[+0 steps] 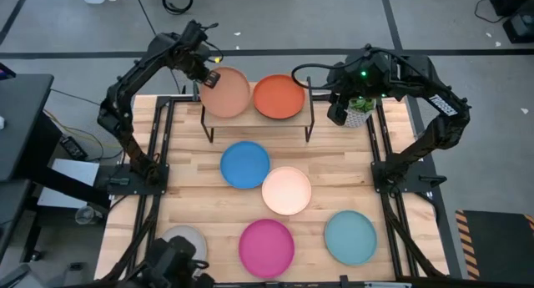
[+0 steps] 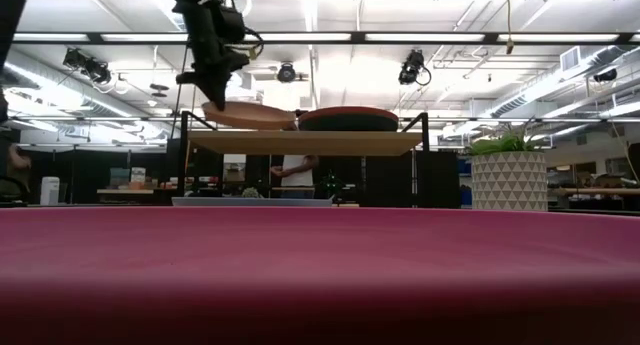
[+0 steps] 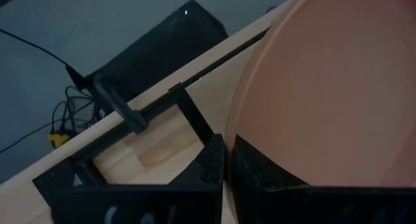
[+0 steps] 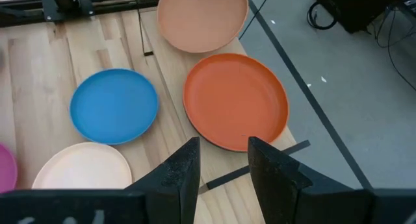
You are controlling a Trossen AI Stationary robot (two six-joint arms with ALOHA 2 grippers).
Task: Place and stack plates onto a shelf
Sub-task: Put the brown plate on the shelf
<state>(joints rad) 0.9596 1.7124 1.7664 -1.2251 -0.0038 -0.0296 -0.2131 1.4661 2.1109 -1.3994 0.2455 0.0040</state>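
The shelf (image 1: 259,121) stands at the table's far edge. The orange plate (image 1: 279,97) lies flat on its right half. My left gripper (image 1: 207,73) is shut on the tan plate (image 1: 227,93) over the shelf's left half. My right gripper (image 4: 221,162) is open and empty, above and just right of the shelf's right end. The blue (image 1: 244,164), cream (image 1: 286,189), magenta (image 1: 266,246), light teal (image 1: 350,236) and grey (image 1: 183,240) plates lie flat on the table. The dark teal plate is under the orange plate. My left gripper pinches the tan plate's rim (image 3: 235,136) at its far left edge, one finger (image 3: 273,178) on the plate's upper face and one (image 3: 207,167) beneath. The fingers slant down from the far left. In the low view the plate (image 2: 250,115) tilts slightly, held edge highest, just over the shelf board (image 2: 305,142).
A white patterned pot with a green plant (image 1: 359,111) stands right of the shelf, under my right arm. The shelf's black legs (image 1: 310,129) reach down to the table. Bare wood lies between the shelf and the blue plate. A person shows far behind the table in the low view (image 2: 298,170).
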